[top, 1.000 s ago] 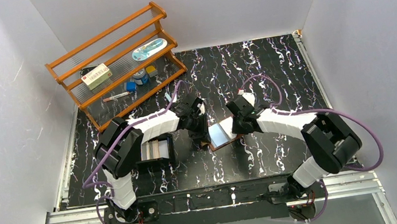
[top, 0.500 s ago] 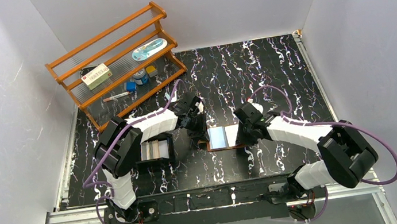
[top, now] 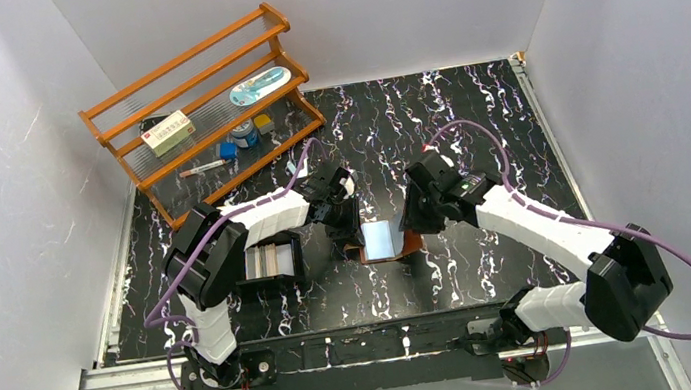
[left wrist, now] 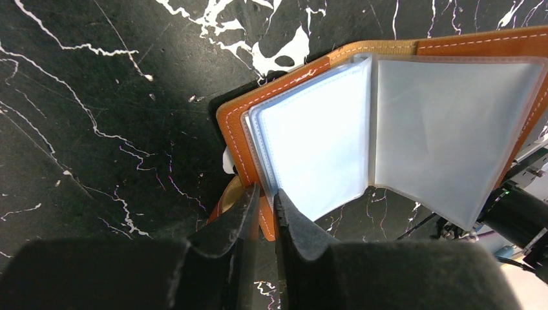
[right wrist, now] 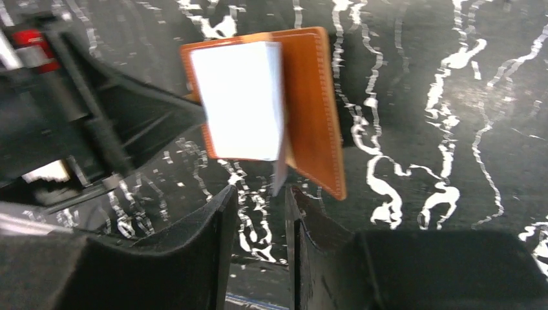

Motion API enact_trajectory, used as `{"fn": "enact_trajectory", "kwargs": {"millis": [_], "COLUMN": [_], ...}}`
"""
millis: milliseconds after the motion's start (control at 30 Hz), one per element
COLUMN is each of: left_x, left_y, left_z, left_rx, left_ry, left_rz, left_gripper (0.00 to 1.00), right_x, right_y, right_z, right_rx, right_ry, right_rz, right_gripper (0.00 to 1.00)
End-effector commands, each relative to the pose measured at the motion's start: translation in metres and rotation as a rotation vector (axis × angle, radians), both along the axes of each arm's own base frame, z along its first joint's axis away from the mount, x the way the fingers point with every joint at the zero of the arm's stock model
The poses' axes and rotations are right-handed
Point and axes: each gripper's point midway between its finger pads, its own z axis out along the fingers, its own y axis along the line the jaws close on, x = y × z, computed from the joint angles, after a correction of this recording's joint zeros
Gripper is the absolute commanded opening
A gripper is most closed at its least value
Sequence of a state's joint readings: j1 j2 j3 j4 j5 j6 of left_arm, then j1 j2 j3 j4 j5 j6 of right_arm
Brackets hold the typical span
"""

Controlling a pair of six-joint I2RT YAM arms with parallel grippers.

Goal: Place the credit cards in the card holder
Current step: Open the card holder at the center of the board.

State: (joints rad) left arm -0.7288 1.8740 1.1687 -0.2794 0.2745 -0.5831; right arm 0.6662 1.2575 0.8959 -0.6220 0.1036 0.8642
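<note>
The brown leather card holder point(top: 385, 240) lies open on the black marbled table, its clear sleeves point(left wrist: 323, 142) facing up. My left gripper point(top: 350, 231) is shut on the holder's left leather edge point(left wrist: 227, 132); in the left wrist view the left gripper point(left wrist: 266, 192) pinches the orange cover. My right gripper point(top: 417, 214) hovers just right of the holder, open and empty. In the right wrist view the right gripper point(right wrist: 260, 190) stands apart, with the card holder point(right wrist: 313, 103) and a loose sleeve leaf just beyond its fingertips. Credit cards point(top: 265, 260) lie in a black tray point(top: 298, 259) to the left.
A wooden rack point(top: 199, 108) stands at the back left, holding a box, small jars and a pen. Grey walls close in on both sides. The left arm reaches over the black tray.
My right gripper has opened, let go of the card holder's right side and drawn up and away. The holder still lies open. The left gripper kept its hold.
</note>
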Motion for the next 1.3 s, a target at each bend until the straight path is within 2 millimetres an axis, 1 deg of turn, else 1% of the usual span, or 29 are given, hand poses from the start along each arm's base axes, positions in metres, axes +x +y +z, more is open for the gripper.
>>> {"fn": "enact_trajectory", "kwargs": {"millis": [0,100,167,200,300,367,433,467,533,700,933,1100,1167,1267], "left_x": [-0.005,-0.004,-0.004,-0.004,-0.004,-0.004,-0.004,-0.005,-0.004,-0.001,0.006,0.013,0.017,0.019], "left_y": [0.010,0.010,0.009,0.009,0.009,0.011,0.012,0.013,0.013,0.015,0.009,0.007,0.009,0.021], "left_z": [-0.003,-0.002,-0.001,-0.001,0.000,-0.001,-0.002,-0.002,-0.001,0.005,0.027,0.051,0.061,0.071], "left_rx": [0.036,0.033,0.030,0.030,0.030,0.037,0.042,0.043,0.042,0.039,-0.008,-0.058,-0.065,-0.040], "left_ry": [0.014,0.015,0.013,0.014,0.011,0.009,0.010,0.012,0.007,-0.019,-0.049,-0.063,-0.073,-0.076], "left_rz": [-0.006,-0.004,-0.003,-0.003,0.000,0.003,0.003,0.005,0.011,0.043,0.063,0.090,0.107,0.145], "left_gripper": [0.15,0.15,0.15,0.15,0.15,0.15,0.15,0.15,0.15,0.15,0.16,0.20,0.21,0.22], "right_x": [0.007,0.010,0.015,0.017,0.027,0.032,0.035,0.035,0.034,0.036,0.032,0.029,0.027,0.024], "right_y": [0.038,0.064,0.073,0.074,0.066,0.059,0.052,0.050,0.044,0.035,0.033,0.027,0.024,0.017], "right_z": [0.043,0.050,0.041,0.035,0.014,0.000,-0.013,-0.019,-0.032,-0.047,-0.067,-0.079,-0.084,-0.092], "right_rx": [0.137,0.162,0.131,0.110,0.027,-0.028,-0.083,-0.100,-0.130,-0.170,-0.192,-0.230,-0.249,-0.284], "right_ry": [-0.084,-0.112,-0.116,-0.112,-0.117,-0.115,-0.111,-0.106,-0.098,-0.109,-0.076,-0.052,-0.036,-0.010], "right_rz": [0.073,0.113,0.121,0.118,0.094,0.079,0.100,0.105,0.100,0.086,0.101,0.095,0.096,0.092], "right_gripper": [0.41,0.41,0.41,0.40,0.38,0.37,0.38,0.39,0.44,0.53,0.59,0.59,0.59,0.58]}}
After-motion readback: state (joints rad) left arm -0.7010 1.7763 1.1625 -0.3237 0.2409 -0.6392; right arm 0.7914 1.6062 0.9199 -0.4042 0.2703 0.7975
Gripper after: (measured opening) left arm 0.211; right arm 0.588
